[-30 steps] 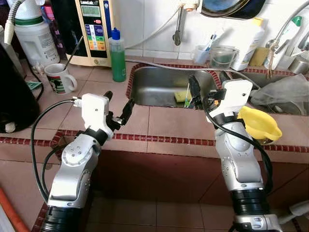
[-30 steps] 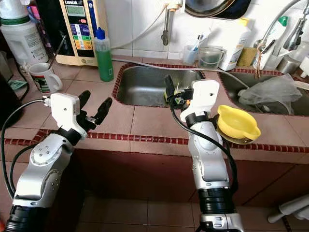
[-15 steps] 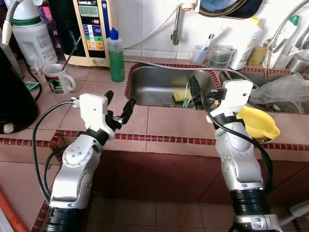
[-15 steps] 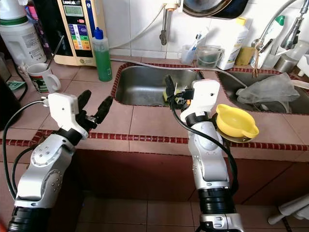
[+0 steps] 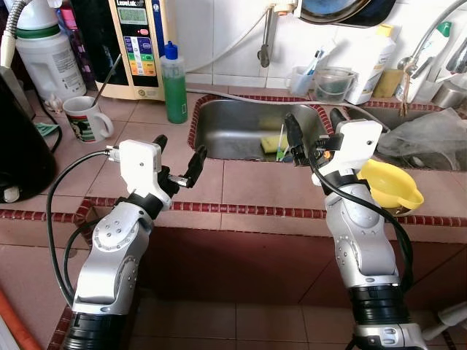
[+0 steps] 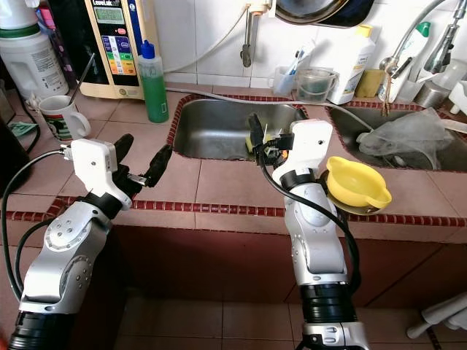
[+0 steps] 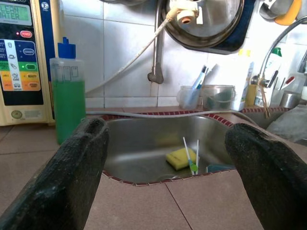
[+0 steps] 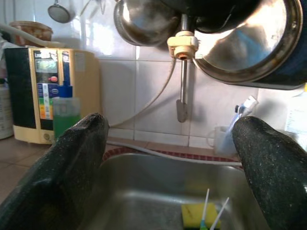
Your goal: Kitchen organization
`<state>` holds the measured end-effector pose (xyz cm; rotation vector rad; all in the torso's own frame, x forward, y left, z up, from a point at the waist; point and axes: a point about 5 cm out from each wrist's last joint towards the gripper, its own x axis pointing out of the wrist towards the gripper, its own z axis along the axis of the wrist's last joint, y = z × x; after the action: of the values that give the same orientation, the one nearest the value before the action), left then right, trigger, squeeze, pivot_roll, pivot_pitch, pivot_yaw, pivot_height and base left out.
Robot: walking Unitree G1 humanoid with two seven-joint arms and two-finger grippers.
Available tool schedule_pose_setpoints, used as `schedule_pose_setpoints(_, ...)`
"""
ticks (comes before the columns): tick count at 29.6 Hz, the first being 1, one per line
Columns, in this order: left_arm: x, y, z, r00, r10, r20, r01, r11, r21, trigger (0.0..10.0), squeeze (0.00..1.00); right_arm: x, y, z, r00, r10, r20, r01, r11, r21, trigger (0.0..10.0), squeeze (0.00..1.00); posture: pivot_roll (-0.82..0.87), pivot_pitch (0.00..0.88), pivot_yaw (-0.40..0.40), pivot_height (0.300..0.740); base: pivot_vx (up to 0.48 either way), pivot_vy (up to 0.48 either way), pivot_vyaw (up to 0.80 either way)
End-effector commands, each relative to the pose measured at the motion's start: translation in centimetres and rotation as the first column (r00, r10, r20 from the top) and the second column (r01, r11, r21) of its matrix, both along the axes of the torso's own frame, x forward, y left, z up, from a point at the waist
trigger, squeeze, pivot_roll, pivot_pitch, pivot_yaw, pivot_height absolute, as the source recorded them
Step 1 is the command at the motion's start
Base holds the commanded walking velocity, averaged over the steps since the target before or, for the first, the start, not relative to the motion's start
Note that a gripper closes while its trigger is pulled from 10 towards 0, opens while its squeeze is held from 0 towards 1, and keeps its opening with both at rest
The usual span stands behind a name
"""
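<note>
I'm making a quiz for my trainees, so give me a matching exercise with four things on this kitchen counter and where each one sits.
Things:
1. yellow sponge
2. green soap bottle
3. mug
4. yellow funnel

Places:
A. counter, beside the right arm
B. inside the sink
C. counter, far left, near the big white jug
D. counter, just left of the sink

Pairs: 1-B, 2-D, 3-C, 4-A

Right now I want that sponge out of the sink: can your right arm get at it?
Probably yes. The right gripper hangs open at the sink's near rim, and the yellow sponge lies just beyond and below, with only two thin sticks leaning across it.
</note>
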<state>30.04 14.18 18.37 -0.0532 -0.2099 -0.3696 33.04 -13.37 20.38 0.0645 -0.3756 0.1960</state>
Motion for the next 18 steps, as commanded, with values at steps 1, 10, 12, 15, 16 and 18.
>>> schedule_pose_setpoints(1,0.0,0.3,-0.1,0.999,0.048,0.020,-0.048,0.999,0.017,10.0,0.00,-0.2,-0.5,0.2,1.000,-0.028,0.010,0.028,1.000,-0.002,10.0,0.00,0.01,0.000,-0.041,0.740,0.000,0.000,0.00)
schedule_pose_setpoints(10,-0.3,1.2,-2.0,0.990,0.136,0.023,-0.137,0.989,0.056,10.0,0.00,-0.4,-1.1,-2.7,0.996,-0.079,-0.048,0.075,0.994,-0.075,10.0,0.00,0.01,0.000,-0.041,0.740,0.000,0.000,0.00)
schedule_pose_setpoints(12,-0.4,0.9,-2.2,0.994,0.110,0.016,-0.111,0.991,0.074,10.0,0.00,-0.4,-1.2,-2.8,0.995,-0.082,-0.053,0.078,0.994,-0.076,10.0,0.00,0.00,0.000,-0.039,0.740,0.000,0.000,0.00)
schedule_pose_setpoints(15,-0.4,0.7,-2.2,0.995,0.100,0.013,-0.101,0.993,0.064,10.0,0.00,-0.5,-1.2,-2.8,0.995,-0.084,-0.053,0.080,0.994,-0.075,10.0,0.00,0.00,0.000,-0.039,0.740,0.000,0.000,0.00)
schedule_pose_setpoints(16,-0.4,0.8,-2.3,0.995,0.102,0.015,-0.103,0.993,0.065,10.0,0.00,-0.5,-1.2,-2.8,0.995,-0.085,-0.052,0.081,0.994,-0.075,10.0,0.00,0.00,0.000,-0.037,0.740,0.000,-0.304,0.00)
schedule_pose_setpoints(18,-0.3,0.7,-2.3,0.994,0.103,0.020,-0.104,0.993,0.061,10.0,0.00,-0.5,-1.2,-2.9,0.995,-0.087,-0.049,0.083,0.994,-0.078,10.0,0.00,0.00,0.000,-0.037,0.740,0.000,-0.300,0.00)
